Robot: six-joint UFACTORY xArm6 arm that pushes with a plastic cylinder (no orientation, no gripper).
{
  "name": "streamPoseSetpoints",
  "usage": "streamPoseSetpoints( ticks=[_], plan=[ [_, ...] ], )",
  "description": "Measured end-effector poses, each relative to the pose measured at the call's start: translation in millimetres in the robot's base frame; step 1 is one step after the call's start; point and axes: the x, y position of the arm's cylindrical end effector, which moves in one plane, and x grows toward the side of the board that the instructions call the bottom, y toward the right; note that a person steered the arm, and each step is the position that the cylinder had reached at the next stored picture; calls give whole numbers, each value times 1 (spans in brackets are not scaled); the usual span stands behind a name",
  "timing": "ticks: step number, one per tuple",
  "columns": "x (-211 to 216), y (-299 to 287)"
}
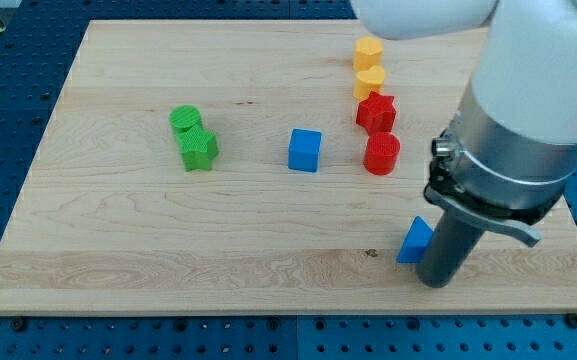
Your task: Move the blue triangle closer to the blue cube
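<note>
The blue triangle (pixel 415 240) lies near the board's bottom right. My tip (pixel 436 280) is the lower end of the dark rod; it stands right against the triangle's right side, slightly below it. The blue cube (pixel 304 150) sits near the middle of the board, up and to the left of the triangle, well apart from it.
A red cylinder (pixel 381 154) and a red star block (pixel 376 112) lie between cube and arm, upper right. Two yellow blocks (pixel 369 67) stand above them. A green cylinder (pixel 184 120) and green star (pixel 199 149) sit at left. The wooden board's (pixel 168 250) right edge is near the arm.
</note>
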Motion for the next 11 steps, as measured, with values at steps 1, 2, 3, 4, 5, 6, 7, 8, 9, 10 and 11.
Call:
streamPoseSetpoints(
  ticks=[1, 2, 3, 4, 5, 6, 7, 8, 9, 10, 11],
  plan=[
    [-20, 2],
    [-45, -4],
    [-64, -18],
    [-69, -13],
    [-73, -16],
    [-75, -42],
    [-75, -70],
    [-75, -103],
    [-75, -130],
    [-79, -131],
    [-93, -111]
  ],
)
